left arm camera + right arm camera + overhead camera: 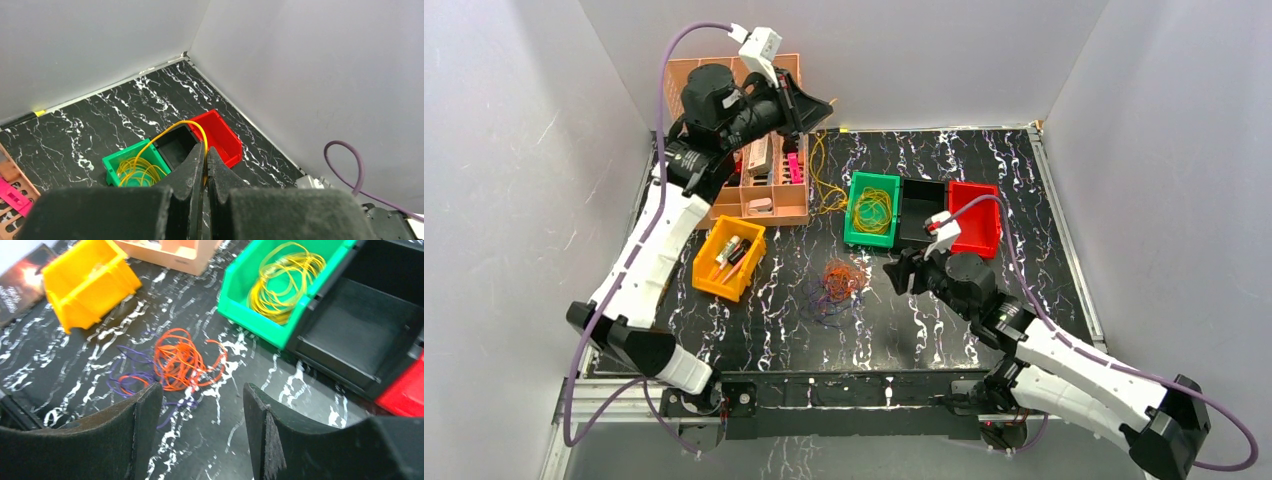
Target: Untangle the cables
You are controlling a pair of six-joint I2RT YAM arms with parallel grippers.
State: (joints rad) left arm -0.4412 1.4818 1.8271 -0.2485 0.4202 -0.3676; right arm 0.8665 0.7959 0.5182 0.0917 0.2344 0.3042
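Observation:
My left gripper [810, 112] is raised high at the back left, shut on a yellow cable [820, 165]. The cable hangs from it down into the green bin [852, 212], where more yellow loops [873, 208] lie. In the left wrist view the jaws [205, 151] pinch the yellow cable [165, 132] as it arcs to the green bin [111, 162]. The orange-red bundle [841, 278] with blue-purple loops [824, 303] lies on the table. My right gripper [897, 270] is open and empty just right of it. The right wrist view shows the orange-red bundle [181, 360] and purple loops [127, 384] beyond the open gripper [202, 390].
A black bin [922, 212] and a red bin [977, 215] stand right of the green one. A yellow bin [729, 258] holding small parts and a salmon organiser tray [769, 205] are at the left. White walls enclose the table on three sides.

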